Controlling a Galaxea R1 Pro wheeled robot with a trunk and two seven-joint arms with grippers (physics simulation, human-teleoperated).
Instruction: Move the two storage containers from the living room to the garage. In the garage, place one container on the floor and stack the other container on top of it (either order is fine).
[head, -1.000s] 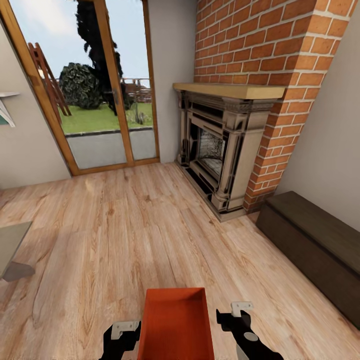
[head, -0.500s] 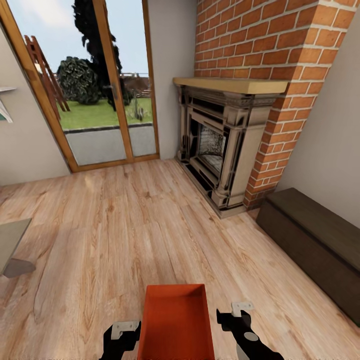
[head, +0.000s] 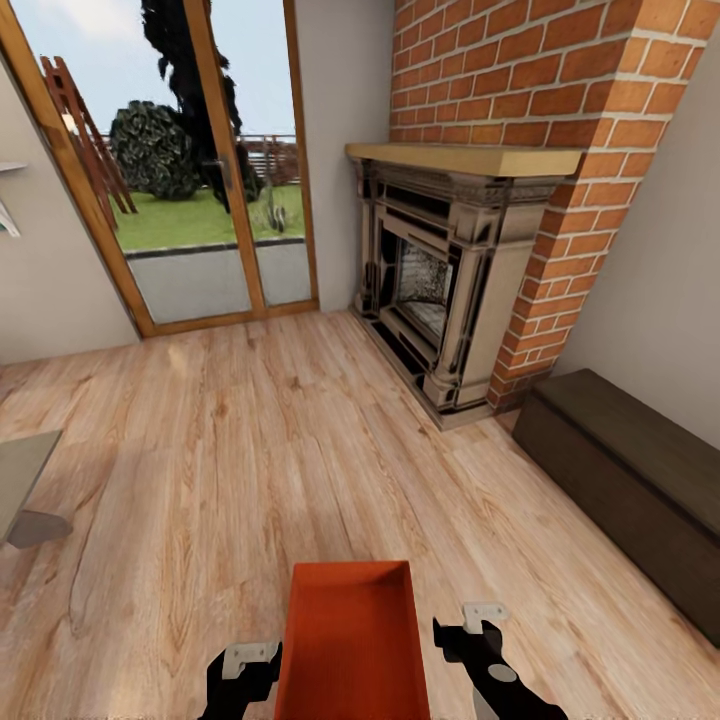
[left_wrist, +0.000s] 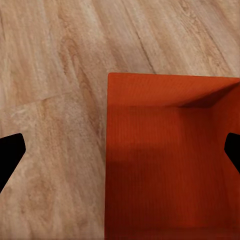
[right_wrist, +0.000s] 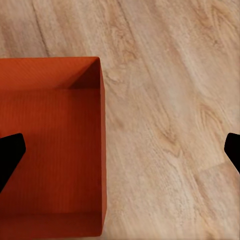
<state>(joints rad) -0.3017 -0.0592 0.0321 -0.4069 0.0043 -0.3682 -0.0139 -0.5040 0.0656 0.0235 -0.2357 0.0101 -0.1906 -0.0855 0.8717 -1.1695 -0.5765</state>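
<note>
Container (head: 350, 640) sits low and near, between left gripper (head: 245, 672) and right gripper (head: 478, 640), each with jaws spread astride a side wall (real clamping: cannot tell), so a turn near the fireplace (head: 430, 290) risks dropping it.

Orange-red storage container (head: 352, 640) with finely ribbed bottom; pale wood-plank floor (head: 250, 450); red-brick fireplace (head: 480, 250); dark brown bench (head: 630, 480) lower right.
</note>
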